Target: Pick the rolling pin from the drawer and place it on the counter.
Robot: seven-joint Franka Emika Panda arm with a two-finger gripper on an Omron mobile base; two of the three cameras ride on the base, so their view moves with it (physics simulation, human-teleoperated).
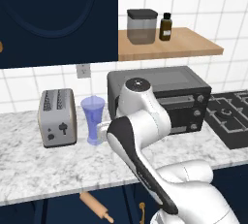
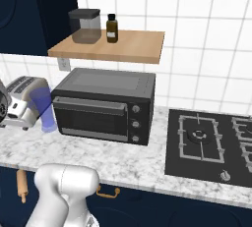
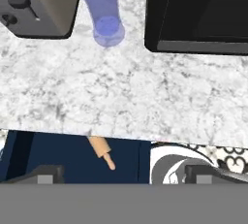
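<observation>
Gripper [image 3: 123, 174]: your fingertips sit wide apart at the bottom of the hand view, jaws open, holding nothing. Arm: folded high over the table [image 1: 48, 169], elbow raised before the toaster oven [image 1: 164, 97], hand aimed down at the front edge. Rolling pin [image 3: 101, 151]: below the table's edge, inside the open dark blue drawer, tilted; untouched. Nearby on the table: blue cup [image 1: 92, 116], toaster [image 1: 57, 117].
</observation>
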